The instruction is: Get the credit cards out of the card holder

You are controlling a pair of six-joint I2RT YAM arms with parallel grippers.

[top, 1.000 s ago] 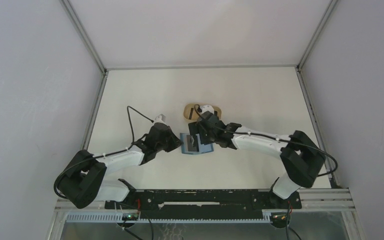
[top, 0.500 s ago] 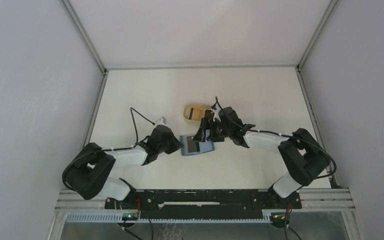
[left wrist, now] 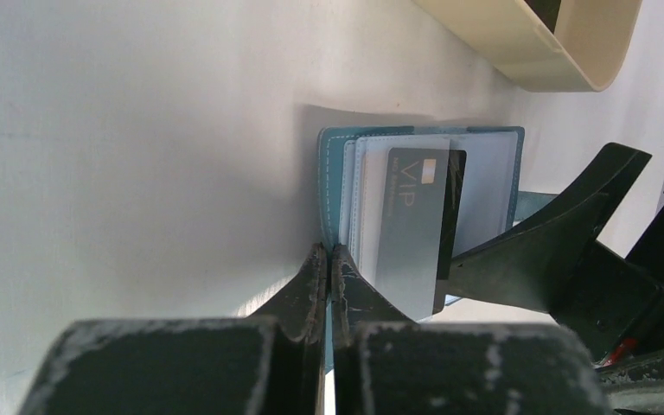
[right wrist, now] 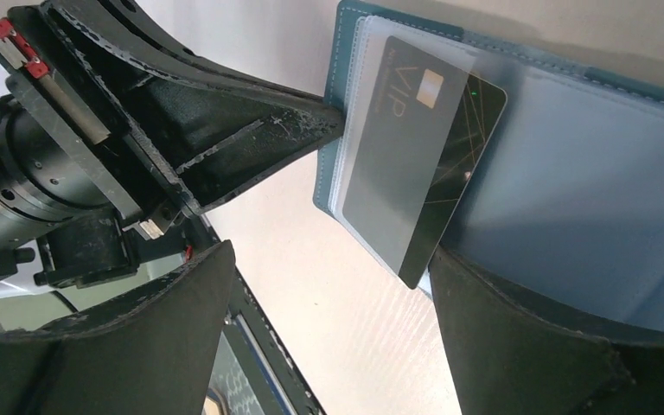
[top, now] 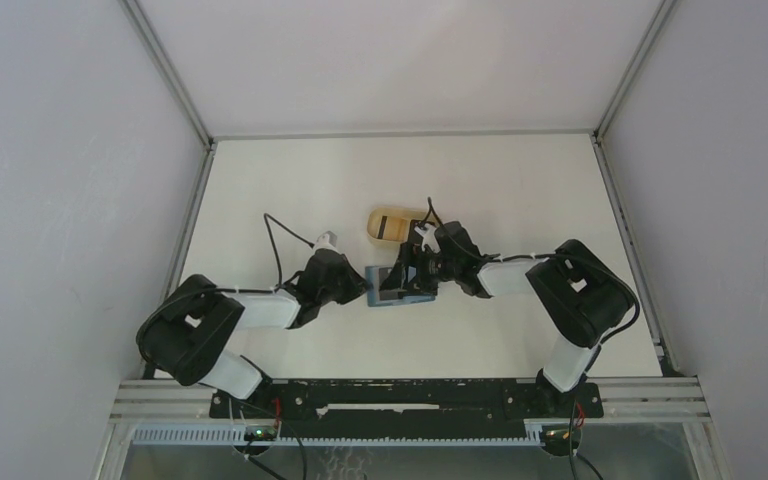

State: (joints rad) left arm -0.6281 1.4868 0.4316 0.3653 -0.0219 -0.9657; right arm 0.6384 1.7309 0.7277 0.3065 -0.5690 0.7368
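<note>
The teal card holder [top: 412, 297] lies open on the table, its lighter blue inside up [right wrist: 588, 164]. A dark grey card marked VIP [right wrist: 415, 147] sticks partly out of a clear sleeve; it also shows in the left wrist view [left wrist: 415, 216]. My left gripper [left wrist: 329, 255] is shut on the holder's teal left edge [left wrist: 333, 173]; in the top view it is left of the holder [top: 365, 285]. My right gripper [right wrist: 328, 285] is open over the holder [top: 400, 278]. One of its fingers [right wrist: 553, 337] rests on the inner page beside the card's corner. No tan card shows.
A beige oval tray [top: 380, 215] stands just behind the holder, with a dark flat thing in it; its wall shows in the left wrist view [left wrist: 519, 52]. The two grippers are close together, and the left one's fingers [right wrist: 251, 147] fill the right wrist view's left side.
My right gripper has come lower over the open holder, and its arm has folded in. My left gripper has kept its hold on the holder's edge.
</note>
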